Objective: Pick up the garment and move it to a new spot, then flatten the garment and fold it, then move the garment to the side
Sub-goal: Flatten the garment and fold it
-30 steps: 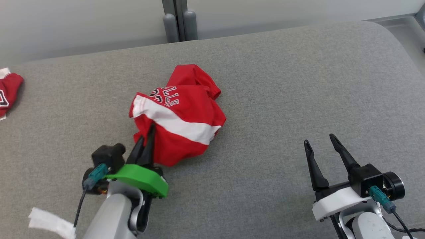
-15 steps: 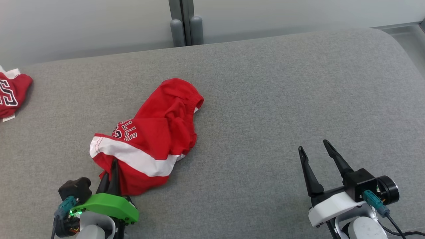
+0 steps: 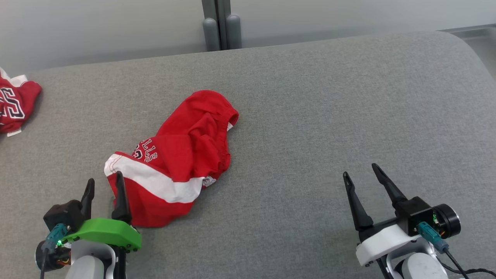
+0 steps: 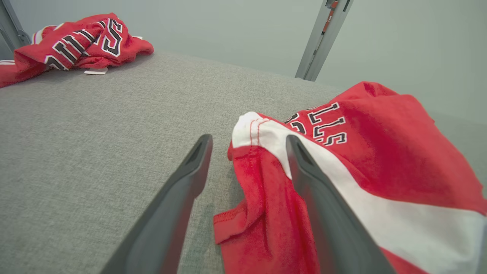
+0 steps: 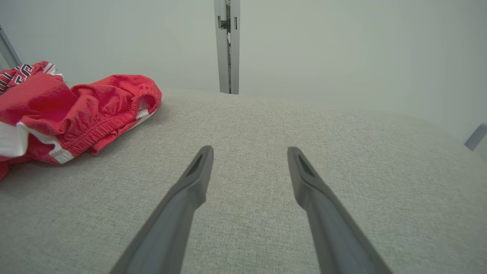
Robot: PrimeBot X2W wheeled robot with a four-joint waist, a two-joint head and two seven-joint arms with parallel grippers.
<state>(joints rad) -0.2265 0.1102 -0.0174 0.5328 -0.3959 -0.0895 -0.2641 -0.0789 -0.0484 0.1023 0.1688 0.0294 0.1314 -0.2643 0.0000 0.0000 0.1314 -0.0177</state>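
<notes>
1. Shows a red garment [image 3: 182,155], white-banded and marked with navy "LLS" lettering, lying crumpled on the grey padded surface [image 3: 310,116], left of centre and toward the near edge.
2. Finds the left gripper [image 3: 104,177] by the near edge on the left side, fingers spread wide and clamped on nothing. Places its right finger against the garment's near-left hem and its left finger over bare grey fabric.
3. From the left wrist camera, catches a fold of red cloth lying loose between the two spread fingers, the white band passing behind the right one.
4. Puts the right gripper [image 3: 360,170] by the near edge on the right side, fingers likewise wide apart and empty, well apart from the garment and over bare padding.
5. Takes in a second red garment [image 3: 15,104], with navy lettering and a small white tag [image 3: 14,133], bunched at the far left edge.
6. Frames a grey upright post [image 3: 221,23] behind the far edge, against a pale wall.
</notes>
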